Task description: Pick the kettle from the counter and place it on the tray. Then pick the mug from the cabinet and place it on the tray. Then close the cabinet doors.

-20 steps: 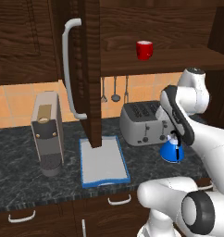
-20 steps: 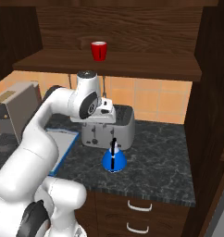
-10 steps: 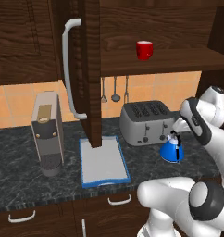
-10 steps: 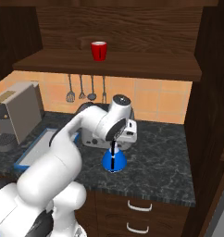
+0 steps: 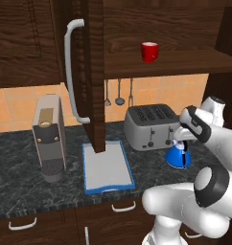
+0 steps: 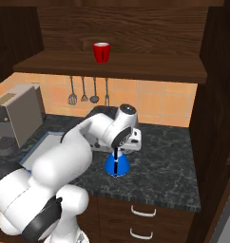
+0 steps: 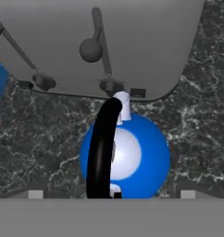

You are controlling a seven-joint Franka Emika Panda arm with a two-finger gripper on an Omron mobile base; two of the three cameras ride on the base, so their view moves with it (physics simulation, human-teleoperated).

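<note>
The blue kettle [image 5: 178, 157] with its black arched handle stands on the dark counter [image 5: 22, 191], in front of the toaster. My gripper [image 7: 111, 194] hangs straight above it, open, with one fingertip on each side of the kettle [image 7: 132, 157] and the handle [image 7: 101, 148] between them. Seen from the right, the hand [image 6: 127, 138] sits just over the kettle [image 6: 117, 165]. The blue-rimmed tray [image 5: 107, 167] lies flat on the counter left of the toaster. The red mug [image 5: 149, 51] stands on the cabinet shelf [image 5: 185, 62]. One cabinet door [image 5: 94, 72] stands open.
A silver toaster [image 5: 149, 126] stands close behind the kettle. A coffee machine [image 5: 49, 137] stands left of the tray. Utensils [image 6: 82, 90] hang on the tiled back wall. The open door's edge hangs above the tray's far end.
The hand has moved from above the toaster to a spot directly over the kettle. The jaws stayed open. Kettle, tray and mug have not moved.
</note>
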